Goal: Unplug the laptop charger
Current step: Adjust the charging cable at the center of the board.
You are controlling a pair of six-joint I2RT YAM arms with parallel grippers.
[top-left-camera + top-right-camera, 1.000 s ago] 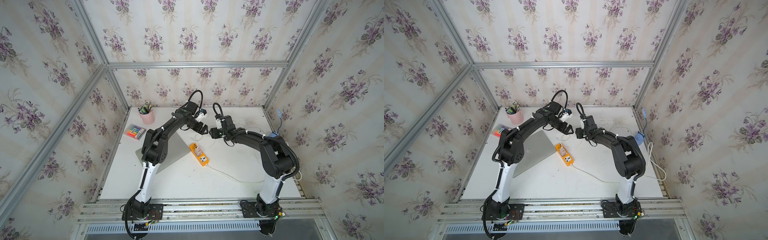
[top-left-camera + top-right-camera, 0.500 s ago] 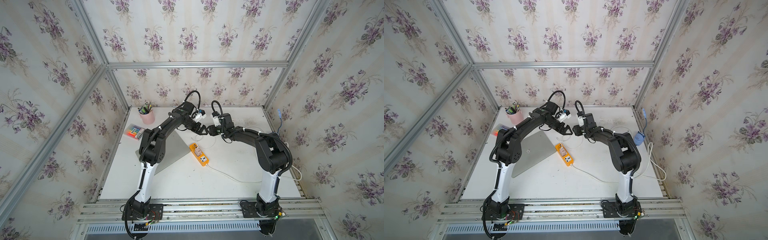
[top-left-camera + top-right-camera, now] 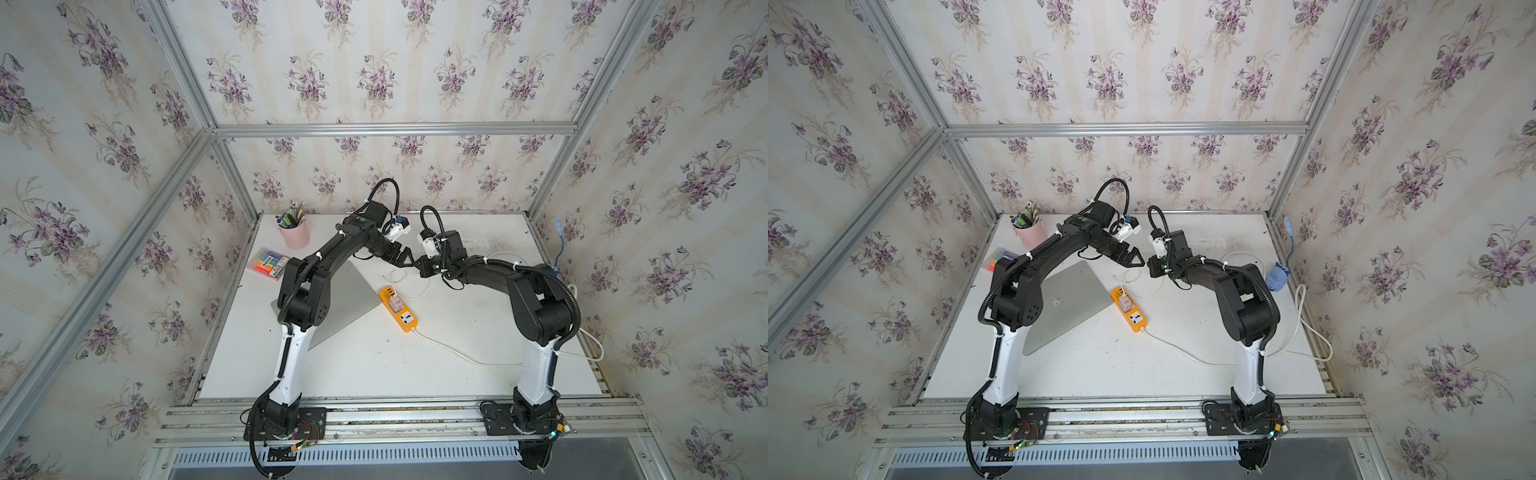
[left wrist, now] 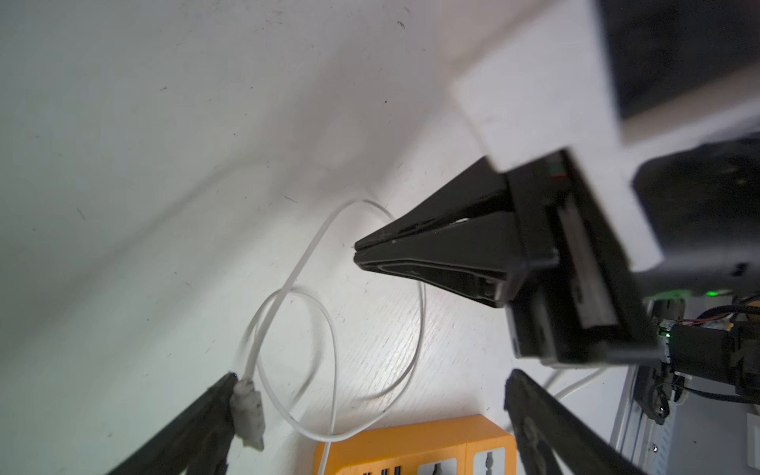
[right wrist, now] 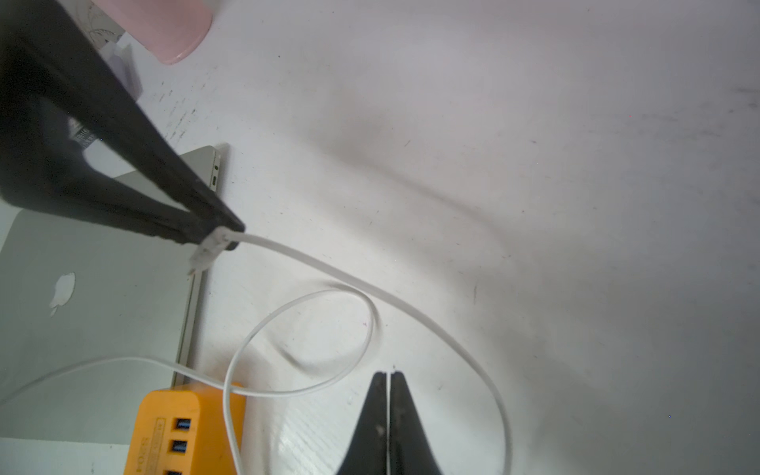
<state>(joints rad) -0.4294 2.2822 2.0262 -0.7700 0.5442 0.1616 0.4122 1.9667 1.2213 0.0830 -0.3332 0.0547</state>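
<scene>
Left gripper [image 4: 372, 376]: jaws spread wide, clamping nothing, though the cable's small whitish connector [image 4: 247, 411] rests against one finger [image 4: 193, 427]. Right gripper [image 5: 388, 376]: black tapered fingers pressed together, empty, hanging near the cable loops. Table [image 3: 374, 365]: matte white, faint grain, scuffed toward its far edge. Laptop [image 3: 1075, 299]: flat silver-grey slab, lid closed, rounded corners, lying toward the table's left edge; its side port looks vacant. Power strip [image 3: 406, 319]: long orange hard-plastic bar at the table's middle, thick white cord [image 3: 457, 353] trailing toward the right edge. Thin cable [image 4: 334, 370]: round, white, limp, lying in loose loops beside the strip. Laptop charger [image 3: 395, 304]: small pinkish-beige cube, seated in a socket of the strip. Progress, by judgement: laptop end freed; cube not yet pulled from the strip.
</scene>
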